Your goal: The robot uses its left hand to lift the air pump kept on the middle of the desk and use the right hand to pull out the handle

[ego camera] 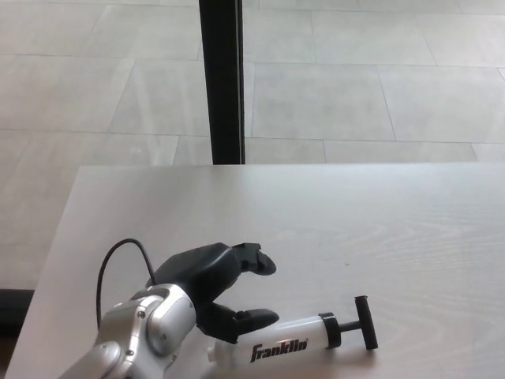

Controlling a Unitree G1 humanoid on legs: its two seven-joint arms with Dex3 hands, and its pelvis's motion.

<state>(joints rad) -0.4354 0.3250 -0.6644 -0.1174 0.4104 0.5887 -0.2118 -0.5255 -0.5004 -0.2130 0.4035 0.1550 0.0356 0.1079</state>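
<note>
- The left hand [213, 288] hovers over the near-left part of the desk [331, 213], fingers spread wide with nothing in them; its thumb tip lies over the middle of the air pump's barrel, though whether it touches cannot be made out.
- The pump lies flat on its side near the front edge of the desk, just right of that hand (the "Franklin" lettering faces up).
- Its white barrel [272, 345] looks like smooth, rigid plastic: probably light, probably a little slippery and prone to roll, so a firm wrap around the middle of the barrel seems the best hold.
- The black T-handle [364, 320] sticks out at the right end, free and unobstructed, and looks thin, so it wants a straight pull.
- The right hand is out of view.
</note>
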